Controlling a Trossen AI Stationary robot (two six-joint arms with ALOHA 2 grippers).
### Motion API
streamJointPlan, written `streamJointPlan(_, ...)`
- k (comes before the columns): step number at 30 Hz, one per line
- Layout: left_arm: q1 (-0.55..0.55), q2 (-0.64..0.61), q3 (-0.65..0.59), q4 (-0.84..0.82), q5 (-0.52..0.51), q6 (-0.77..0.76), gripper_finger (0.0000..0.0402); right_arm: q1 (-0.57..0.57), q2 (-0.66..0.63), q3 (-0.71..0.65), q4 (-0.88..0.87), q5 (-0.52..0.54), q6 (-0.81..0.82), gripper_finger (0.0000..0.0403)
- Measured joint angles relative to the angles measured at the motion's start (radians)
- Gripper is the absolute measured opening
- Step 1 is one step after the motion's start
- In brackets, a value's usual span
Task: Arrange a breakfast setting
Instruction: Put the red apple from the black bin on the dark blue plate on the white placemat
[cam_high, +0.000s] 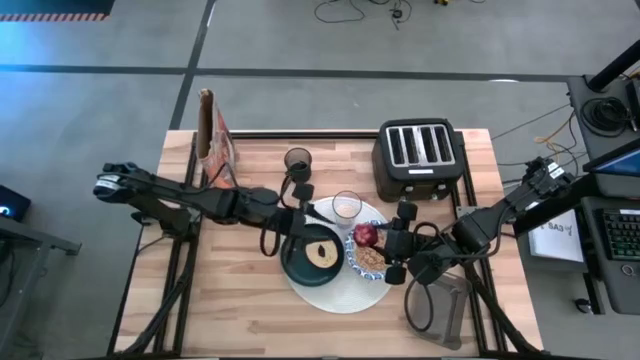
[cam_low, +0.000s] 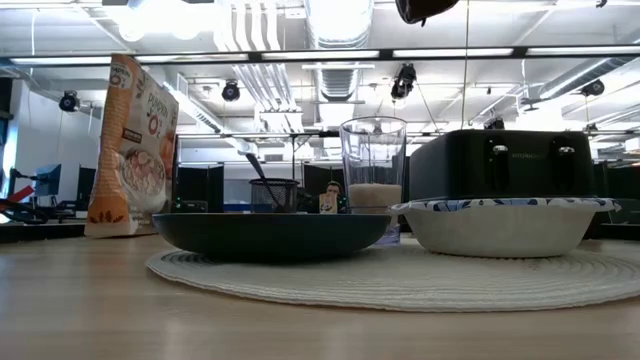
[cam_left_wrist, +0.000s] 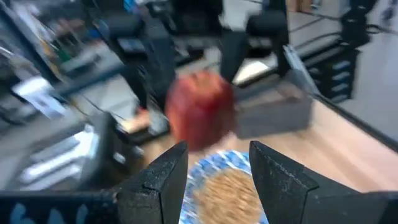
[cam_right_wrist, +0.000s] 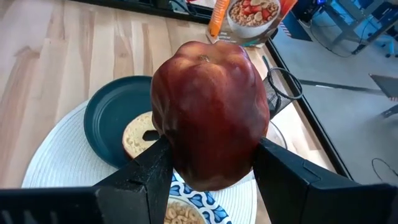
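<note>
1. Apple (cam_right_wrist: 210, 112) is clamped between the right gripper's (cam_right_wrist: 211, 165) fingers, held above the bowl (cam_high: 368, 260) of cereal on the white mat (cam_high: 340, 297).
2. Left gripper (cam_left_wrist: 217, 163) is seen with fingers apart and nothing between them, over the mat beside the plate (cam_high: 305, 262).
3. A bagel (cam_high: 321, 254) lies on the plate; a glass (cam_low: 373, 170) stands behind.
4. Writing on the cereal box (cam_low: 131, 145) is only partly legible, with a large "O".
5. The toaster (cam_high: 418, 158) is set behind the mat.

The right gripper (cam_right_wrist: 208, 171) reaches in from the right, its fingers (cam_right_wrist: 146, 171) pressed against a red apple (cam_right_wrist: 210, 112) between the jaws. The left gripper (cam_left_wrist: 214, 168) faces it, jaws parted and empty.
</note>
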Motion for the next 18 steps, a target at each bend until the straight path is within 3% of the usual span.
streamJointPlan(5,0.001,0.002,0.039,-0.028,-0.104,0.026,0.0156,-0.004,0.0,0.0,0.0,0.0,0.007,0.0184)
streamJointPlan(10,0.001,0.002,0.038,-0.008,-0.289,0.048,0.0131,-0.004,0.0,0.0,0.0,0.0,0.036,0.0184)
streamJointPlan(15,0.011,0.002,0.026,-0.012,-0.19,0.038,0.0076,-0.004,0.0,0.0,-0.006,0.0,0.031,0.0185)
streamJointPlan(18,0.013,0.002,0.026,-0.011,-0.181,0.022,0.0069,-0.004,-0.005,0.0,-0.008,0.0,0.022,0.0185)
